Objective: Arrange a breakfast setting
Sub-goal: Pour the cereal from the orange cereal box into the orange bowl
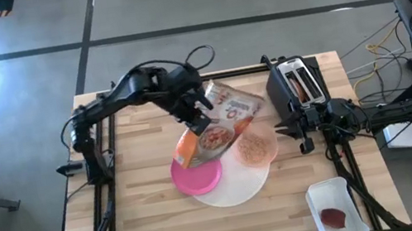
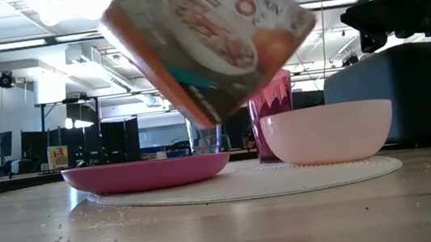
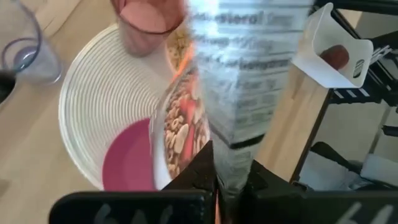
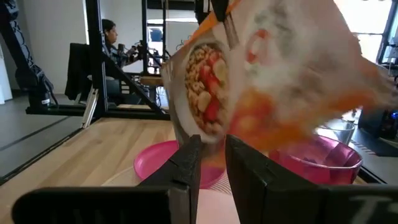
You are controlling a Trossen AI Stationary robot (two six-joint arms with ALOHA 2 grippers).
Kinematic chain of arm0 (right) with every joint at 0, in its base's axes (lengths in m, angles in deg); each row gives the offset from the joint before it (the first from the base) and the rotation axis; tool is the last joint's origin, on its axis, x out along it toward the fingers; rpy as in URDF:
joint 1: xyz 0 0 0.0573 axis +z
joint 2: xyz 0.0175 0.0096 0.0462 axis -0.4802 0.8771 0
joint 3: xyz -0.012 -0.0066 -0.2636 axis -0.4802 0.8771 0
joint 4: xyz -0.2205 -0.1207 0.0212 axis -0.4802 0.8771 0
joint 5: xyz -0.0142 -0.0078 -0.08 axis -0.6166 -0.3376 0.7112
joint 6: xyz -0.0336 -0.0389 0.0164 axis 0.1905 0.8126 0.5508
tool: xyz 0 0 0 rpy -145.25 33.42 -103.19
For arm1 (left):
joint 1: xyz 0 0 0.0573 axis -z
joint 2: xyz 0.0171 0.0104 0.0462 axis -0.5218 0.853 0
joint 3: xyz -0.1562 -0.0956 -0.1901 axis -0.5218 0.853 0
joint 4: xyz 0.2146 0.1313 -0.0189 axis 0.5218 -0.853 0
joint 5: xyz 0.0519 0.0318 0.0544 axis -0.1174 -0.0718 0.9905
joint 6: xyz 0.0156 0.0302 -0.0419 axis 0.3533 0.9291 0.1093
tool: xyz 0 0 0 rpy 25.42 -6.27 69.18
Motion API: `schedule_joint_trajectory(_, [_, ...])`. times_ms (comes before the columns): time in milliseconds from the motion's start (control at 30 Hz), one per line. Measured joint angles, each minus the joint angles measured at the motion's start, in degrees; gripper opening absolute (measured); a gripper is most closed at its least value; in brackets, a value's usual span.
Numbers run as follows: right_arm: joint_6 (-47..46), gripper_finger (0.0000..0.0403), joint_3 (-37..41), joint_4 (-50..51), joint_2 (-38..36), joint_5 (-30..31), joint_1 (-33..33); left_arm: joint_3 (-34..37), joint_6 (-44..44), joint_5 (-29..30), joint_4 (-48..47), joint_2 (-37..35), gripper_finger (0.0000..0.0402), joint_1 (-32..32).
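Clearly the orange cereal bag point(image 1: 219, 117) is off the bench, tilted in the air above the magenta plate point(image 1: 197, 176) and the peach bowl point(image 1: 256, 149), with the left hand point(image 1: 199, 116) pinching it at one end; the left wrist view shows both dark fingers pressed onto a narrow edge of the bag. It looks like light, thin plastic: soft across its broad faces and apt to crease or swing when held by one end, and loose contents could shift its balance as it tips. A grip nearer the middle would likely steady it better. In the bowl lies what seems to be cereal.

Under plate and bowl lies the large white round mat point(image 1: 239, 185). The translucent pink cup point(image 2: 272, 114) stands just behind the bowl in the low view, with the small clear glass point(image 2: 205, 134) beside it behind the plate; both are tall and easy to knock with a swinging bag.

The right hand point(image 1: 304, 142) waits near the bench's right edge beside a toaster point(image 1: 294, 82), fingers parted a little and holding nothing. A white tray point(image 1: 337, 209) sits at the near right corner. The bench's left half and near edge offer open room for setting the bag down.
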Motion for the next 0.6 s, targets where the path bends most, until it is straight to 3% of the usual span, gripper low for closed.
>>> schedule_joint_trajectory(600, [0.00,0.0063,0.00,0.03,0.00,0.05,0.00,0.00,-8.32,15.10,-6.03,-7.94,0.0000,12.41])
